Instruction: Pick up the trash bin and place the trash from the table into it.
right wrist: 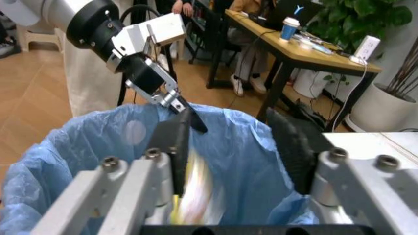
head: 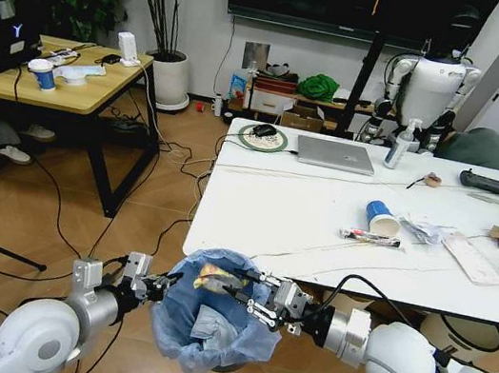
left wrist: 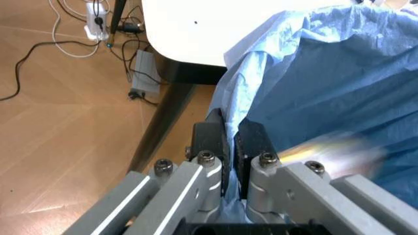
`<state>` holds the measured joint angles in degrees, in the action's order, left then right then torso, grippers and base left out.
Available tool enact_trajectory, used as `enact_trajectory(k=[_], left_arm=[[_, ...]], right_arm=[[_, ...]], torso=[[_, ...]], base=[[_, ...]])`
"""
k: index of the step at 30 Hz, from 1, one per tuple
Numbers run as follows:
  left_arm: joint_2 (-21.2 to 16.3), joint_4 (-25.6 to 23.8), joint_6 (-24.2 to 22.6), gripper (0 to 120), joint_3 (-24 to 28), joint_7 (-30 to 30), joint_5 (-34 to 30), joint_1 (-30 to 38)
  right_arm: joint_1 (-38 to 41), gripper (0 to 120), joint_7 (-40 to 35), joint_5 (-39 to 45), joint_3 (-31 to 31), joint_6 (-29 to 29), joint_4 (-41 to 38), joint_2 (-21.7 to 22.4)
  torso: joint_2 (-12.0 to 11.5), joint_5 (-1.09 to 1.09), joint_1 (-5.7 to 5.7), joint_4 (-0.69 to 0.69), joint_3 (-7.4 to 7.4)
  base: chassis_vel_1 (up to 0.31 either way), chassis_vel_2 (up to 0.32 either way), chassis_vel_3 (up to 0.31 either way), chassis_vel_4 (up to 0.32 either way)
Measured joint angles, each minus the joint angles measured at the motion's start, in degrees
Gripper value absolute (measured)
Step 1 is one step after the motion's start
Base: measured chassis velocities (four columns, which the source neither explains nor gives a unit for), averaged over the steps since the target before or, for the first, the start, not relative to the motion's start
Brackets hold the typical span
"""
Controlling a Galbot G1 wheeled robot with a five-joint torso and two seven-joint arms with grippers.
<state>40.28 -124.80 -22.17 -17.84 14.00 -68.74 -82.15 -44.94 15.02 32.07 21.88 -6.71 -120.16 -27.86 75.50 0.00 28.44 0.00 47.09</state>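
Here, the plain white table [head: 323,209] lies beyond both jaws, bearing a blue paper cup [head: 381,217] and other light, crumpled trash. The trash bin [head: 213,311] — light, its blue liner thin and ruffled — hangs between the grippers. Left gripper [left wrist: 230,142] clenched on the liner rim; right gripper [right wrist: 238,147] released above the bin's mouth, a yellow wrapper [head: 214,280] just below.

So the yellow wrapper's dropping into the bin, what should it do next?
Probably lift the right claw out and reach back to the table for the blue cup. Its fingers are spread above the bin, a yellow wrapper lies inside, and the left claw grips the bag's rim, while the cup and other litter remain on the table.
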Motion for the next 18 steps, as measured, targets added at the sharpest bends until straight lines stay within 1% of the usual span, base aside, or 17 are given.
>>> enact_trajectory(k=[1, 3, 5, 7, 8, 10, 12, 14, 15, 17, 18], left_arm=[[0.0, 0.06, 0.0, 0, 0.04, 0.02, 0.01, 0.02], [-0.02, 0.09, 0.0, 0, 0.08, 0.05, 0.01, 0.06], [-0.02, 0.09, -0.01, 0, 0.08, 0.06, 0.0, 0.08], [-0.01, 0.11, -0.04, 0, 0.07, 0.2, 0.0, 0.12], [-0.01, 0.11, -0.04, 0, 0.07, 0.2, 0.0, 0.12], [0.27, 0.12, -0.05, 0, -0.23, 0.27, 0.3, -0.39], [0.32, 0.12, -0.05, 0, -0.31, 0.27, 0.42, -0.53], [0.7, -0.14, -0.05, 0, -0.98, 0.24, 1.06, -1.33], [1.16, -0.5, -0.03, 0, -1.54, 0.17, 1.6, -2.0], [1.83, -0.72, 0.04, 0, -1.98, 0.04, 2.31, -2.5], [2.22, -0.81, 0.09, 0, -2.25, 0.0, 2.8, -2.84]], right_arm=[[0.0, 50, -0.02, 0.0, -0.07, 0.0, 0.11, -0.07], [0.19, 60, -0.05, 0.02, -0.14, 0.0, 0.24, -0.26], [0.27, 61, -0.06, 0.03, -0.25, -0.02, 0.27, -0.36], [0.48, 72, -0.1, 0.24, -1.58, -0.66, 0.83, -1.35], [0.48, 72, -0.1, 0.24, -1.58, -0.66, 0.83, -1.35], [0.47, 84, -2.36, 1.99, -4.85, -1.91, 3.18, -3.3], [0.44, 87, -2.99, 2.89, -5.27, -2.28, 3.72, -3.57], [0.46, 94, -5.4, 7.38, -7.37, -4.17, 6.69, -4.66], [0.52, 98, -7.67, 10.49, -9.27, -5.89, 9.5, -5.69], [-0.57, 100, -9.2, 12.34, -12.89, -7.08, 12.81, -6.97], [-1.9, 100, -9.35, 12.87, -16.7, -7.45, 15.58, -7.71]], torso=[[0.0, 0.0, 0.0, 0.0, 0.0], [0.0, 0.0, 0.0, 0.0, 0.0], [0.0, 0.0, 0.0, 0.0, 0.0], [0.0, 0.0, 0.0, 0.0, 0.0], [0.0, 0.0, 0.0, 0.0, 0.0], [0.0, 0.0, 0.0, 0.01, 0.0], [0.0, -0.01, 0.0, 0.01, 0.0], [0.0, 0.0, 0.0, 0.0, 0.0], [0.0, 0.01, 0.0, 0.01, 0.0], [0.0, 0.01, 0.0, 0.03, 0.0], [0.0, 0.0, 0.0, 0.02, 0.0]], base=[[0.0, 0.0, 0.0, 0.0], [0.0, 0.0, 0.0, 0.0], [0.0, 0.0, 0.0, 0.0], [0.0, 0.0, 0.0, 0.0], [0.0, 0.0, 0.0, 0.0], [0.0, 0.0, 0.0, 0.0], [0.0, 0.0, 0.0, 0.0], [0.0, 0.0, 0.0, 0.0], [0.0, 0.0, 0.0, 0.0], [0.0, 0.0, 0.0, 0.0], [0.0, 0.0, 0.0, 0.0]])
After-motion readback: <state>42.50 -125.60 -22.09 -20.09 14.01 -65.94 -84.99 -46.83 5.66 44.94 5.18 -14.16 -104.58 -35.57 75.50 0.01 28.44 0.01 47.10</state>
